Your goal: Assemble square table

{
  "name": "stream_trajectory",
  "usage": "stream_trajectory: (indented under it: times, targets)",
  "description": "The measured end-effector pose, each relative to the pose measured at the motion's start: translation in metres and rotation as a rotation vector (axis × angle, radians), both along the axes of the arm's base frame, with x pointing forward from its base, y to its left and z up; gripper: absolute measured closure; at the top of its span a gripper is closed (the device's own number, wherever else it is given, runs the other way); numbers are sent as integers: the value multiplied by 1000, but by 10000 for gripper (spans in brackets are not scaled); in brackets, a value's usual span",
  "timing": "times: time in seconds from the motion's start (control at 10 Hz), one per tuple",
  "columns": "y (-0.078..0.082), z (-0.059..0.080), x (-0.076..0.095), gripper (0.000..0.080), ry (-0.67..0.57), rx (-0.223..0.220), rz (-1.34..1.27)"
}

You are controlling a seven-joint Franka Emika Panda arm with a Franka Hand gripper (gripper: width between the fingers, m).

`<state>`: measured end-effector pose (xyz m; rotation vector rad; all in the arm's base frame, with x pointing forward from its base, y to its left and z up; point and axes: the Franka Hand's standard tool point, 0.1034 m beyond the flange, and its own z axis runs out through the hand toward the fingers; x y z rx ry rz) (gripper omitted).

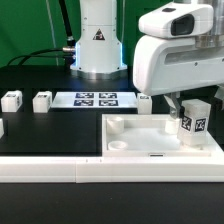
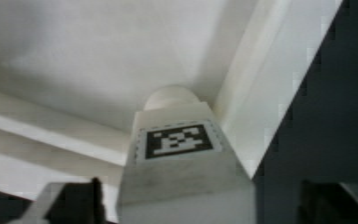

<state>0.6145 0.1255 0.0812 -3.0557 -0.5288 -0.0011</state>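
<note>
The square table's top (image 1: 150,140), a white slab with a raised rim and corner sockets, lies at the exterior view's lower right. One short white tagged leg (image 1: 194,122) stands upright at the slab's right corner. My gripper (image 1: 191,112) has come down over this leg, one finger on each side. In the wrist view the leg (image 2: 179,140) rises between the dark fingertips (image 2: 73,202), with the slab's rim (image 2: 87,60) behind it. The gripper (image 2: 202,205) is open, and a gap shows beside the leg. Three more legs (image 1: 42,101) (image 1: 12,100) (image 1: 145,101) lie on the black table.
The marker board (image 1: 95,99) lies behind the slab, in front of the robot base (image 1: 98,45). A long white rail fence (image 1: 70,172) runs along the front edge. Another white piece (image 1: 2,128) shows at the exterior view's left edge.
</note>
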Motion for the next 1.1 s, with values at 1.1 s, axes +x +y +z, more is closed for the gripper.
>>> stream_trajectory:
  times: [1.1]
  targets:
    - [-8, -1, 3, 505, 6, 25, -519]
